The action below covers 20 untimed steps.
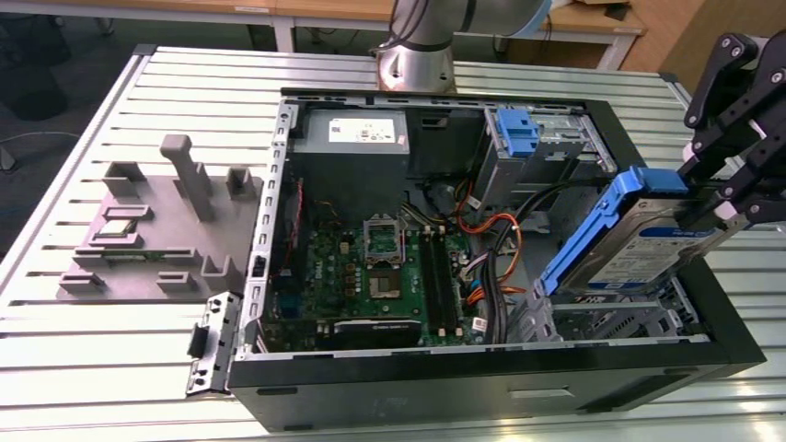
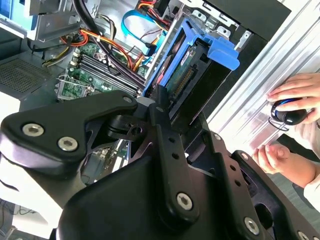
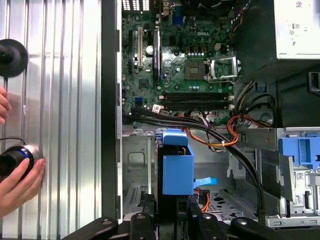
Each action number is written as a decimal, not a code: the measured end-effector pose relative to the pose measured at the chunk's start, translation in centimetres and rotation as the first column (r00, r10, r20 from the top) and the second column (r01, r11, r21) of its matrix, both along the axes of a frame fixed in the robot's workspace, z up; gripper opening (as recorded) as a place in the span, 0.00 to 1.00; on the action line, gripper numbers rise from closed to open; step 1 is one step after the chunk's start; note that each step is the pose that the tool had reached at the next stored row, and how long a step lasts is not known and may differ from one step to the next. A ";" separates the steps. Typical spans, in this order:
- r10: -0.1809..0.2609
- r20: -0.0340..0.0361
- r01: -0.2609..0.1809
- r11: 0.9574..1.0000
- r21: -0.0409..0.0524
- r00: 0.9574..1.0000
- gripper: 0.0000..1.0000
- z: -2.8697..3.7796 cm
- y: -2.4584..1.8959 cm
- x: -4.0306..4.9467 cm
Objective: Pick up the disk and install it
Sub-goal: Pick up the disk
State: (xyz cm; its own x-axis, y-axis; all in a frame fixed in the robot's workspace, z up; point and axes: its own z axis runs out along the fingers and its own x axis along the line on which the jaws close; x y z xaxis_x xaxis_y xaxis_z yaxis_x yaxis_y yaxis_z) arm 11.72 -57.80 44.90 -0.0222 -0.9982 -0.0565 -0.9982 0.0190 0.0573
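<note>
The arm's black metal hand is clamped around the upper end of the flat silver-metal disk, which has a white-and-blue label and blue plastic rails. The disk is tilted and stands on one long edge over the open black computer case, at the case's corner on the exterior view's right. Its lower end dips inside the case walls toward the perforated metal drive cage there; whether it touches the cage I cannot tell. In the first wrist view the disk rises edge-on from between the hand's black links. Further inside the case lies the green motherboard, with orange and black cables looping between it and the disk. A grey power-supply box with a white sticker sits at the opposite end of the case, beside a bare blue plastic bracket in a metal bay. The case rests on a silver slatted counter. Outside the case, on the exterior view's left, lies a grey moulded fixture tray. In the first wrist view a person's fingers curl around a black round knob on the counter just outside the case wall.
</note>
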 end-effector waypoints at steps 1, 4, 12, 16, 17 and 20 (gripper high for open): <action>0.000 0.000 0.000 1.000 0.000 1.000 0.35 -0.03 0.00 0.01; 0.000 0.000 0.000 1.000 0.000 1.000 0.35 -0.03 0.00 0.01; 0.000 0.000 0.000 1.000 0.000 1.000 0.35 -0.27 0.00 0.01; 0.000 0.000 0.000 1.000 0.000 1.000 0.35 -0.28 0.00 0.01; 0.000 0.000 0.000 1.000 0.000 1.000 0.35 -0.30 0.00 0.01; 0.000 0.000 0.000 1.000 0.000 1.000 0.35 -0.44 0.00 0.01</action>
State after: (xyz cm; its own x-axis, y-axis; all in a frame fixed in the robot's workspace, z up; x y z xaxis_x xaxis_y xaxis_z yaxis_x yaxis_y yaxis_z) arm 11.73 -57.80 44.46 -0.0221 -0.9982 -0.0563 -0.9982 0.0189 0.0573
